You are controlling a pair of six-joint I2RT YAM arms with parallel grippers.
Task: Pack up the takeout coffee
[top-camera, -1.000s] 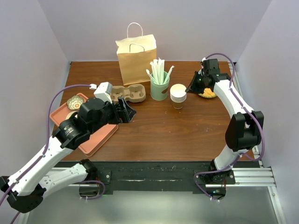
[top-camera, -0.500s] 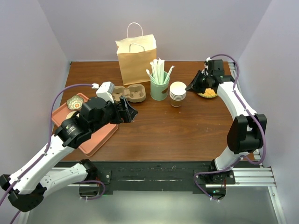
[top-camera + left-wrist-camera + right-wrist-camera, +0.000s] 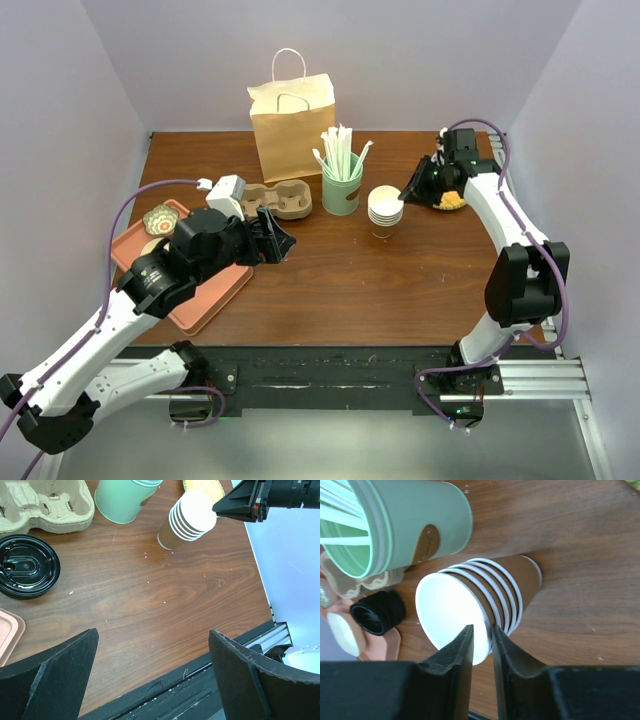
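Straddling cup stack [image 3: 487, 597] rim, right jaws.

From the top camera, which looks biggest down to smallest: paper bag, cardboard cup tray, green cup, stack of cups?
1. paper bag
2. cardboard cup tray
3. green cup
4. stack of cups

The left arm [image 3: 105, 322] and the right arm [image 3: 500, 215] are both made of long white tubes joined by fat black round parts at the bends, and each one has a thin purple cable [image 3: 165, 183] looping along it. The left gripper [image 3: 152, 635] and the right gripper [image 3: 482, 630] each have 2 flat black pointed fingers [image 3: 55, 675], and a small white box [image 3: 224, 192] sits on the left wrist.
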